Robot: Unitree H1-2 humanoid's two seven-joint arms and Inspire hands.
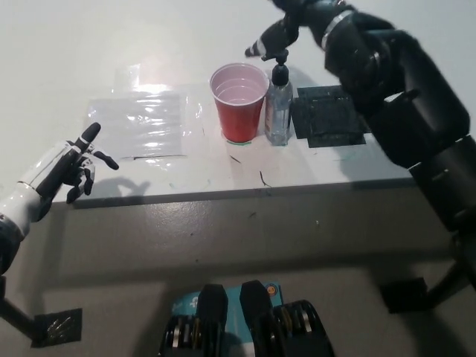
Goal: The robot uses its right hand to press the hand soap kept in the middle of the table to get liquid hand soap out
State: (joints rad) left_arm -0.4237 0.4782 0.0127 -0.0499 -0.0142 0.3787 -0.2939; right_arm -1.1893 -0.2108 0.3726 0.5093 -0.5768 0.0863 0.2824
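Hand soap: clear pump bottle [280, 111] with a black pump head, upright on the white table [67, 44], about mid-table, nearer the front edge than the back.
Bottle neighbours: red cup [240, 103] just beside it on the robot's left, touching or nearly so, cannot tell which; dark square mat [327, 117] just beside it on the other side.
Cup contents: open top, pale inside, nothing clear to read within.
Right hand: black hand [286, 26] above the pump head, partly cut off by the top edge of the picture; fingers [260, 46] curled downward, tips pointing toward the cup side.
Right hand contact: fingertips sit close over the pump head; whether they touch it cannot be told. Grip state cannot be told, nothing seen held.
Right arm: black arm [401, 104] runs in from the lower right, passing over the mat.
Left hand: white hand [63, 169] rests at the front table edge, lower left, fingers spread apart, holding nothing.
Other: clear plastic sheet [141, 123] flat on the table between left hand and cup.
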